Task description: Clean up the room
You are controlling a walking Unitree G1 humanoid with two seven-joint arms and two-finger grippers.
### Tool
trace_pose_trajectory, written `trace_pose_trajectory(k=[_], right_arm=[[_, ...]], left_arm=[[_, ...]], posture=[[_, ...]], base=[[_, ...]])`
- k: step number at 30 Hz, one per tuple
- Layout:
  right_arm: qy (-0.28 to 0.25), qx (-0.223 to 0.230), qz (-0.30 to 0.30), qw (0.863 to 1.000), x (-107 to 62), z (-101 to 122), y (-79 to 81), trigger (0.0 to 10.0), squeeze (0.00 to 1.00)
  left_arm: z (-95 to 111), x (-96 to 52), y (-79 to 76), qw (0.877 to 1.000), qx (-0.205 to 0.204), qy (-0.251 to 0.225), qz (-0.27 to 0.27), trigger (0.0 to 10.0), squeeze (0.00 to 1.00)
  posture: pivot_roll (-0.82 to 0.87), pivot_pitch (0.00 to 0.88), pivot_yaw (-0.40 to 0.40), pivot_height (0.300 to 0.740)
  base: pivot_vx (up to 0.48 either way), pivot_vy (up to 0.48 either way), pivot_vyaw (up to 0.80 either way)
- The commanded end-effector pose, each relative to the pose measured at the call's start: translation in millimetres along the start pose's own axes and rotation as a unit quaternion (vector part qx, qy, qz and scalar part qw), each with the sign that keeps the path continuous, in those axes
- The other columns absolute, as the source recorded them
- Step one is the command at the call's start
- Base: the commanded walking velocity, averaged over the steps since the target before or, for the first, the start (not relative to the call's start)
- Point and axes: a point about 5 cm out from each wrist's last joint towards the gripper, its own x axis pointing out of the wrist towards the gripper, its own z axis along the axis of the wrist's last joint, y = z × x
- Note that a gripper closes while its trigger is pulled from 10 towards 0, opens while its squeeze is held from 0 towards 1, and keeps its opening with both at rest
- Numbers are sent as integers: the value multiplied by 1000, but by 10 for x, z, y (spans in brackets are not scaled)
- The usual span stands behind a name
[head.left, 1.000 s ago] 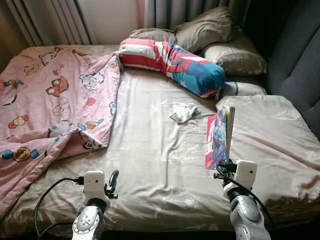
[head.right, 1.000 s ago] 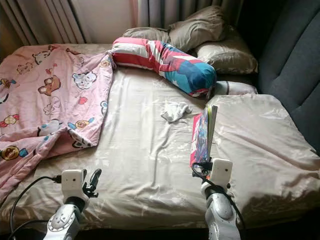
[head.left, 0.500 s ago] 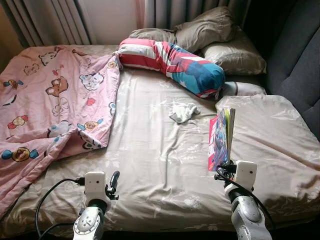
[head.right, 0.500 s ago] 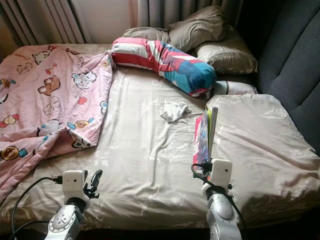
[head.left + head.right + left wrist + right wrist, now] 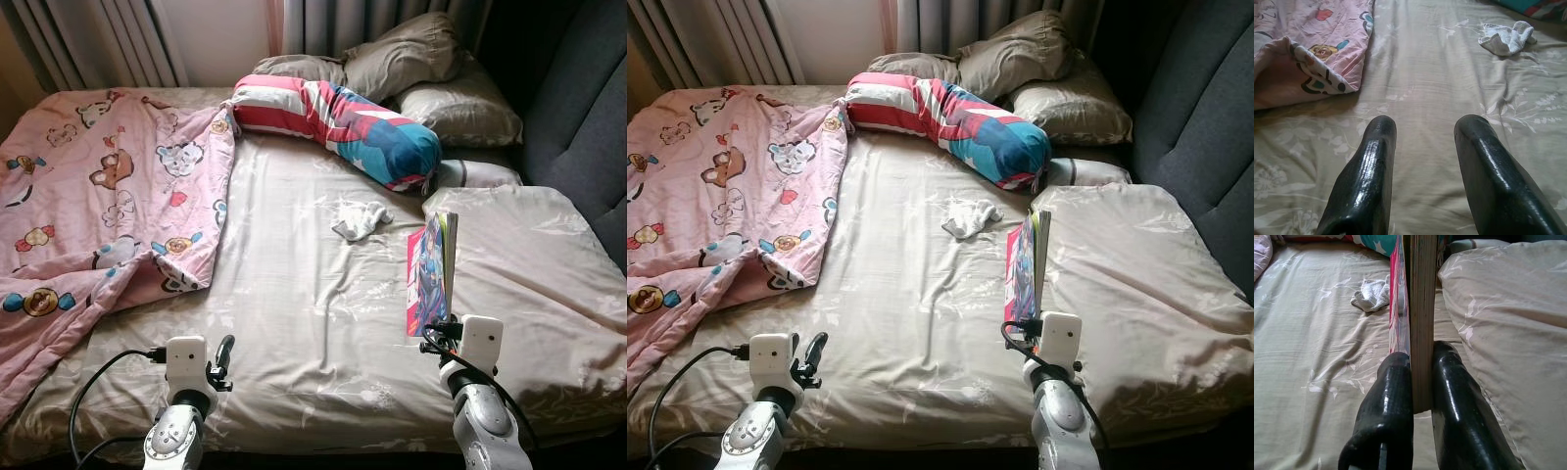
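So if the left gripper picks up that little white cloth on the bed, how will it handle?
The white cloth lies crumpled in soft folds, so it will probably hang limp. It looks thin, likely very light. The open left gripper may pinch bedsheet too.

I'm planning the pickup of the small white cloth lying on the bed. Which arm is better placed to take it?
Probably the left. Its end effector is open and empty over bare sheet, facing the white cloth. The right end effector is clamped on the book, held on edge, so it is occupied.
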Motion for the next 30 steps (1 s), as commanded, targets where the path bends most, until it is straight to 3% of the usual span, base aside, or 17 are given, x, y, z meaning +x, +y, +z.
trace_pose_trajectory(k=[1, 6, 13, 30], right_arm=[[-4, 5, -5, 1000, 3, 11, -14, 10000, 0], [-5, 9, -5, 1000, 8, 18, -13, 10000, 0], [-15, 17, -3, 1000, 16, 47, 6, 10000, 0], [4, 4, 7, 1000, 14, -17, 11, 10000, 0]], left_arm=[[-74, -49, 18, 1000, 0, 17, -1, 10000, 0], [-74, -48, 21, 1000, 1, 17, -1, 10000, 0], [-63, -35, 12, 1000, 2, 15, -3, 10000, 0], [-70, -52, 25, 1000, 4, 15, 0, 10000, 0]], posture=[[-22, 234, 4, 740], [-21, 233, 5, 740], [-24, 221, 8, 740], [-23, 232, 7, 740]], base=[[255, 0, 0], [263, 0, 0], [267, 0, -639], [0, 0, 0]])
